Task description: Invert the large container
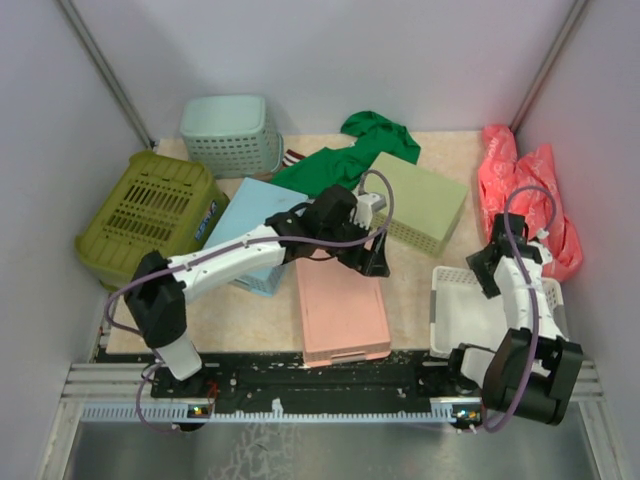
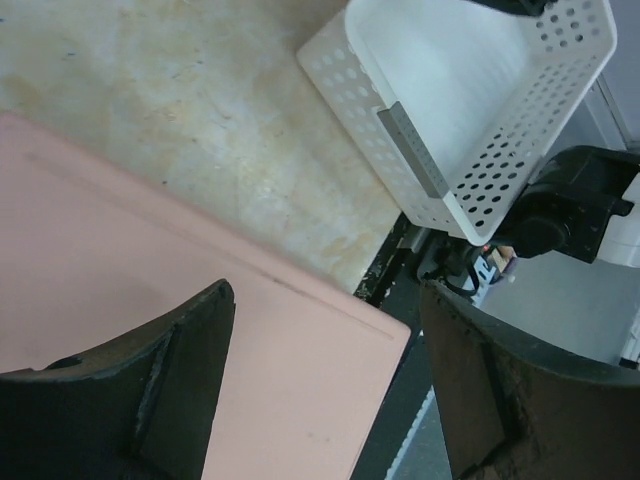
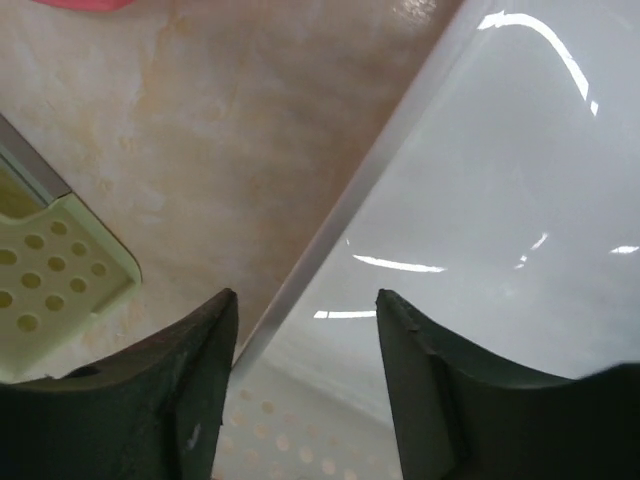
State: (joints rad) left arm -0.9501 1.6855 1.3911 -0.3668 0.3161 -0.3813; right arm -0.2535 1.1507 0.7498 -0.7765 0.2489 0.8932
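Squinting at the sticker (image 1: 207,220) on the large container (image 1: 150,210), we can't read it, too small. Container sits at the desk's (image 1: 410,295) left edge, well apart from both claws. Left claw (image 2: 325,300) wide, empty, above pink tray (image 2: 100,260). Right claw (image 3: 305,300) wide, above white basket (image 3: 500,200) rim, far-left corner.

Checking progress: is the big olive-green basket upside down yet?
Upside down, it seems: the olive-green basket shows its slotted base on top, walls flaring downward.
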